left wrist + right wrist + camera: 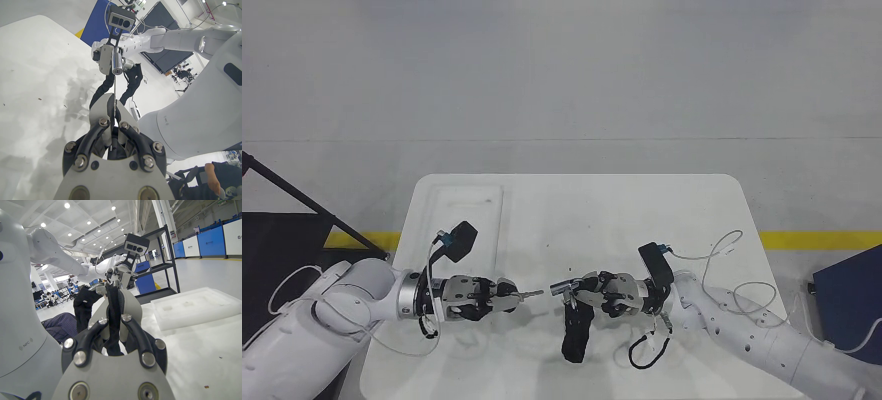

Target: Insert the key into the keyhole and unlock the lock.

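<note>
From the top, the left gripper (510,296) is pinching the key (530,294). The key is pointing at the lock (564,288), just beside it. The right gripper (587,292) is holding the lock over the table (642,210).

In the left wrist view, the left gripper (114,100) is squeezing the key (114,87), which is aiming at the keyhole (116,72).

In the right wrist view, the right gripper (113,286) is clenching the lock's black cord (113,317).
</note>
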You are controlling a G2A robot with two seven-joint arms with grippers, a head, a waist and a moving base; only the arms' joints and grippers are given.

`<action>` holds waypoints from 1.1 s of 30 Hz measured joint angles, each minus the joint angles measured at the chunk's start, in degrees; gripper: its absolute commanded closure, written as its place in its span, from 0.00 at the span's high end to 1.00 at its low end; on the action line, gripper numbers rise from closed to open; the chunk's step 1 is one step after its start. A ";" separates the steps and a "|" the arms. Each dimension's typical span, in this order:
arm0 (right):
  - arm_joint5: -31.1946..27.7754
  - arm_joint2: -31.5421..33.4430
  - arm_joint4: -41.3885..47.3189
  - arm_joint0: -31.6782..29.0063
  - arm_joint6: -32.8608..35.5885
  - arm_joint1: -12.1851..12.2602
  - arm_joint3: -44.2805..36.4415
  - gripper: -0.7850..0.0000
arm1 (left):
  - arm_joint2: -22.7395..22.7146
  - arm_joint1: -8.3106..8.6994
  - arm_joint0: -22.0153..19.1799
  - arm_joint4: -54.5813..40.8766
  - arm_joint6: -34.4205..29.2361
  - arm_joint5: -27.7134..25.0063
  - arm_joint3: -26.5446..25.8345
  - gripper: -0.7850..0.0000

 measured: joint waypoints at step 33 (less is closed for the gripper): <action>0.00 0.00 0.00 0.00 0.00 0.00 0.00 0.00 | 0.18 -1.61 -0.98 3.36 0.27 0.10 -1.36 0.00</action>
